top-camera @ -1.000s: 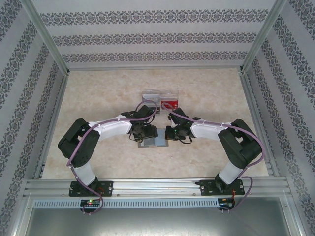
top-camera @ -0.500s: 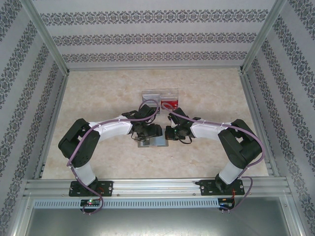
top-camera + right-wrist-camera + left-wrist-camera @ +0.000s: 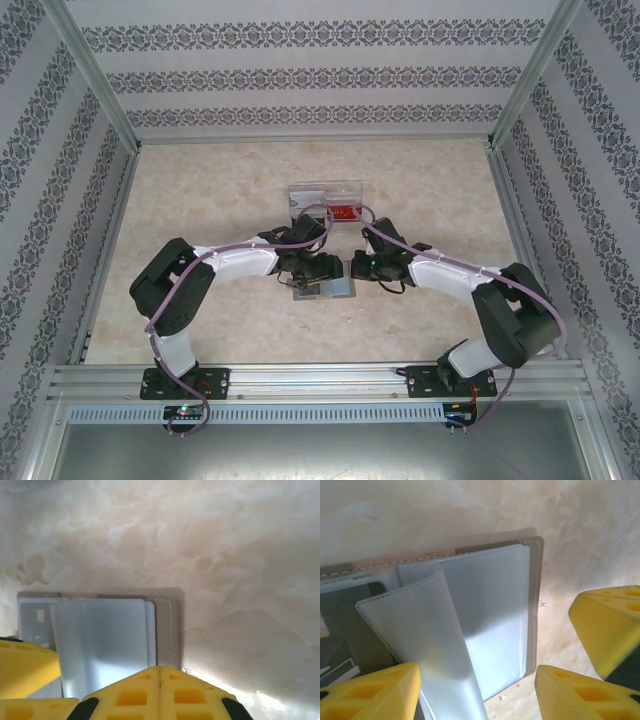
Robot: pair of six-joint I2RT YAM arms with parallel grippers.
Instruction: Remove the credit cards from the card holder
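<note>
Card holder (image 3: 325, 288) lies open on the table (image 3: 200, 200), seen from above between left gripper (image 3: 318, 268) and right gripper (image 3: 357, 268). Left wrist view: jaws apart, straddling a curled translucent pocket leaf (image 3: 420, 630). Right wrist view: jaws together at the holder's edge. The cards cannot be made out; if the holder slides, the leaf could escape the pinch
</note>
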